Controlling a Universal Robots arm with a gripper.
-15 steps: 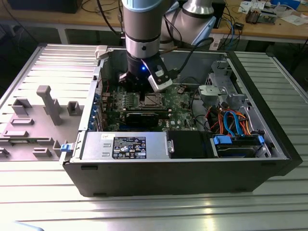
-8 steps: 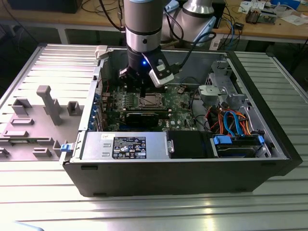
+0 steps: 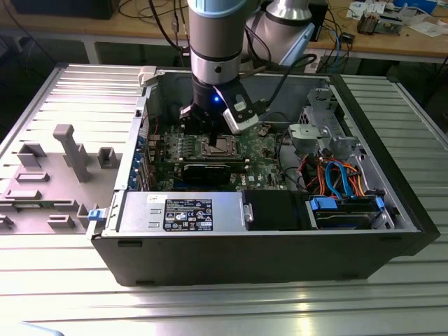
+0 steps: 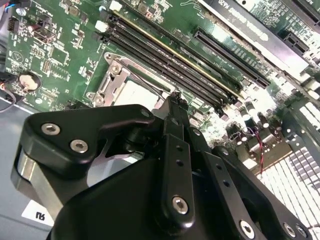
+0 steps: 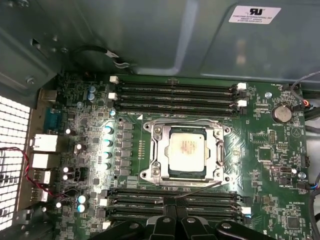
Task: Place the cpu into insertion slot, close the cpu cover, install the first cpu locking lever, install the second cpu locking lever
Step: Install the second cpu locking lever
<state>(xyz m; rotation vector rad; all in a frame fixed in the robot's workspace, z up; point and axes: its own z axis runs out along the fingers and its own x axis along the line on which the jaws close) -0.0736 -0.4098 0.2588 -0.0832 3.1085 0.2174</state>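
Observation:
The cpu (image 5: 187, 150) lies in the insertion slot (image 5: 148, 175), its silver top showing through the window of the cpu cover (image 5: 159, 150), which lies flat over it. One locking lever (image 5: 185, 121) runs along the socket's edge nearest the case wall. The other lever (image 5: 200, 189) stands slanted off the opposite edge, with its free end at my gripper (image 5: 173, 201). The fingers are shut together, tip against that lever end. In the second wrist view the gripper (image 4: 175, 99) sits right beside the cpu (image 4: 131, 94). In the exterior view the gripper (image 3: 210, 129) hangs over the socket (image 3: 224, 145).
Long memory slots (image 5: 175, 92) flank the socket on both sides. A black expansion card (image 3: 210, 170), the power supply (image 3: 182, 210) and a drive cage with coloured cables (image 3: 336, 175) fill the open case. A grey fixture (image 3: 70, 150) stands on the table at the exterior view's left.

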